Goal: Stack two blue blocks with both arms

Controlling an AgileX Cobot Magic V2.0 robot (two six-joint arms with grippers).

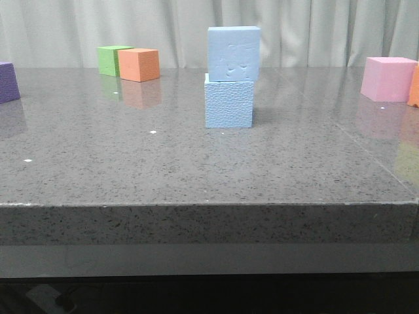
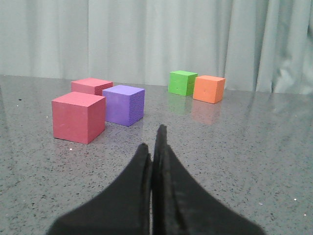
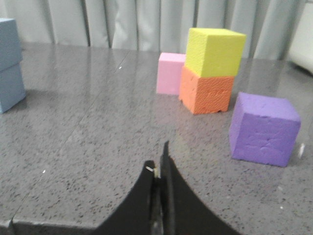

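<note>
While both tools rest low over the worktop (image 1: 98, 163), stacking judged complete: upper blue block (image 1: 234, 53) seated on lower blue block (image 1: 228, 101), faces roughly flush, upper one shifted slightly toward the right arm's side. No arm visible in the front view; stack free of any grip. Nothing apparent left to do beyond keeping clear of the stack.

Left tool (image 2: 155, 147): clenched, fingers pressed together, grasping nothing. Nearest ahead and to its left, red cube (image 2: 78, 117); just beyond that, purple cube (image 2: 124, 104), close beside the red one, contact not resolvable. Behind the red cube, a second red block (image 2: 91, 86), partly hidden. Farther ahead and to the right, orange cube (image 2: 209, 88) beside green cube (image 2: 182, 82), near the curtain (image 2: 156, 39). Blue stack outside this view.

Right tool (image 3: 160, 174): likewise clenched, fingertips together, empty. Nearest ahead and to its right, a purple cube (image 3: 264, 128), standing alone. Farther, slightly right of centre, yellow cube (image 3: 214, 51) stacked on orange cube (image 3: 205, 91); pink cube (image 3: 170, 73) just behind and beside that pair. Far to the left of this tool, well apart, the blue stack at the frame edge, partly cut off.

Obstruction: none between either tool and the blue stack; open worktop all round it. Neighbouring cubes well apart from the stack, so no evident risk of toppling from them.
</note>
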